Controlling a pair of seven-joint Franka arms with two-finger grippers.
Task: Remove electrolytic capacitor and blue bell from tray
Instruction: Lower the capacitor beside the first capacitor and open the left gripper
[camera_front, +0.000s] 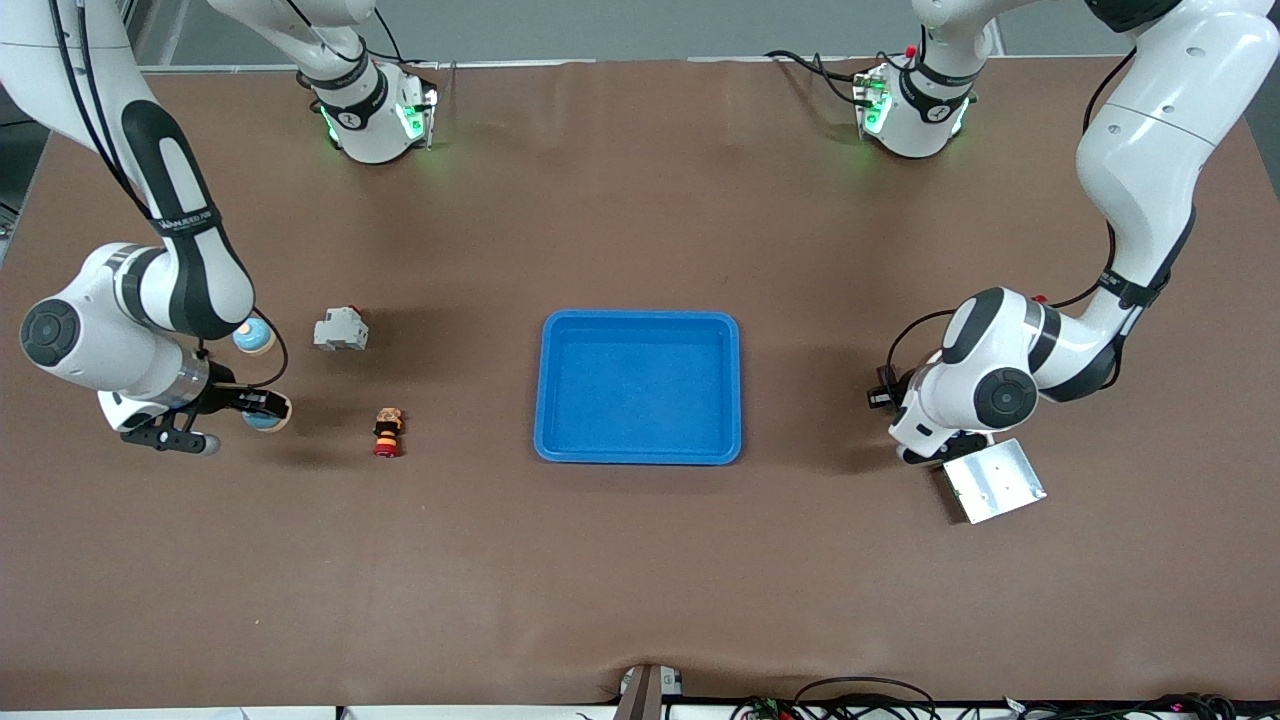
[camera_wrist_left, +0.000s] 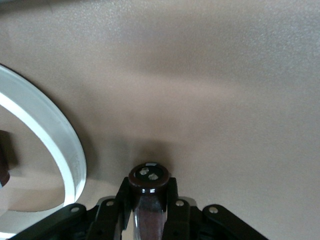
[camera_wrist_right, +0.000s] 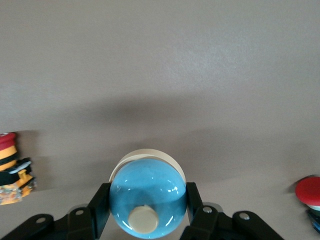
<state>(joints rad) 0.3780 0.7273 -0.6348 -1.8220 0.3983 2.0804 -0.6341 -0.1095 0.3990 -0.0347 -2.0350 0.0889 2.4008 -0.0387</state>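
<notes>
So the tray (camera_front: 640, 386) is sitting empty mid-surface, which means both pickups are looking done. The right end effector (camera_front: 262, 408) is clamping the blue bell (camera_wrist_right: 147, 200) out at the tray's 9 o'clock, and the left end effector (camera_wrist_left: 148, 206) is gripping the dark electrolytic capacitor (camera_wrist_left: 148, 181) by the silver plate (camera_front: 993, 480) at its 3 o'clock. Only the put-downs are remaining, I'd say.

Open table around the tray

Bare brown table (camera_front: 640, 580) rings the blue tray (camera_front: 640, 388); grey block (camera_front: 341, 329) and striped figurine (camera_front: 388, 432) crowd the right arm's end.
</notes>
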